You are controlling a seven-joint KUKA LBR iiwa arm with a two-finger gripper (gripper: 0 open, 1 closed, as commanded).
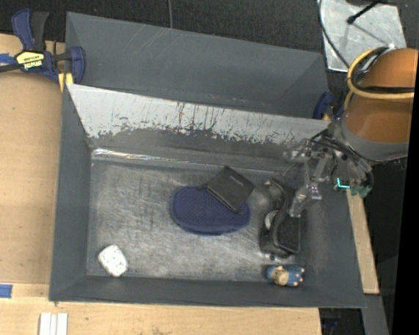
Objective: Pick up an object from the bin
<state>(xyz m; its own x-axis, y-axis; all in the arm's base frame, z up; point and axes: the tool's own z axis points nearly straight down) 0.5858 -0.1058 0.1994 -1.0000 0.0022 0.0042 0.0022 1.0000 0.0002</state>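
The grey metal bin (75, 187) holds five things that can be counted plainly, one of each kind, and a sixth shape that is harder to read.

Near the middle of the floor lies one blue oval pad (205, 213), flat and wide. One dark flat rectangle (229, 188) rests tilted on its upper right edge, partly overlapping it. In the lower left of the floor, well apart from everything else, sits one white lump (113, 260). In the lower right corner, close to the front wall, lies one small blue and tan thing (285, 275), too small to name.

At the right of the floor, just above that small thing, lies one black oblong thing (287, 235), its long side running up and down the frame. One grey rounded shape (267, 194) lies just to its upper left, between it and the rectangle; what it is cannot be made out.

The arm (342, 165) enters from the upper right of the frame, its orange cover (383, 91) above the bin's right wall. The gripper (296, 207) hangs low at the right of the floor, right at the upper end of the black oblong thing. Whether it is spread, pressed together or pinching that thing cannot be told, nor whether it touches it.
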